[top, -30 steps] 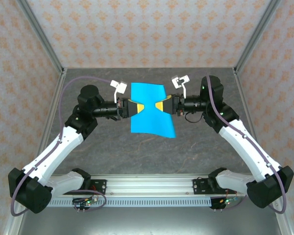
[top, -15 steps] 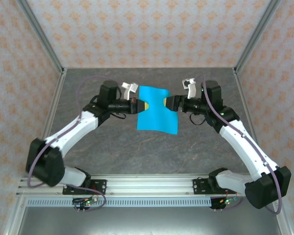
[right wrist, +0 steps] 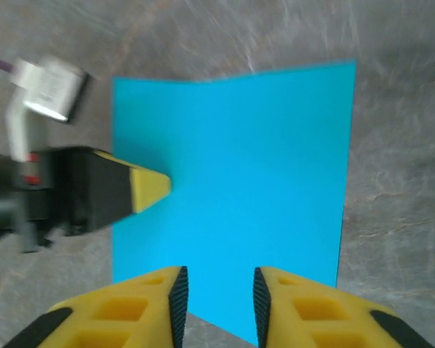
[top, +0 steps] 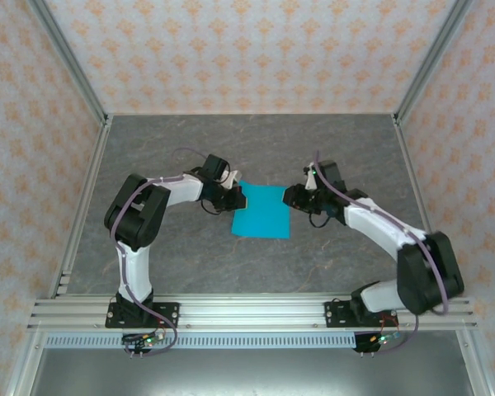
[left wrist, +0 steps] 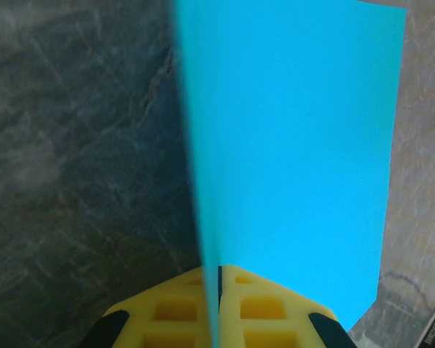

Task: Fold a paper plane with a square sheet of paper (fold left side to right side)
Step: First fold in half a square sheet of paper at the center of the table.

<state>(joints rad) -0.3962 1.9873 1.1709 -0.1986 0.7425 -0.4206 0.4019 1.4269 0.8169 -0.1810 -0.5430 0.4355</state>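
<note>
Our left gripper [left wrist: 212,279] is clamped shut on the left edge of the square sheet of paper [left wrist: 297,145]. The sheet rises edge-on out of the pads and spreads ahead and to the right of them, over the table [left wrist: 72,145]. We hold it at one spot only, so we judge that it can pivot around the pads as we carry the edge across. The two sides would then meet askew and the centre crease would run crooked. Thin paper may also buckle ahead of the fingers and take a stray crease.

Our right gripper [right wrist: 217,284] has its jaws a narrow gap apart and grips nothing. The sheet's right edge lies just under and ahead of its fingertips. If these tips press down off the edge or drag, they could crumple the corner or slide the whole sheet. If the left pads let go before the right tips pin the paper, the raised flap would likely spring back.
</note>
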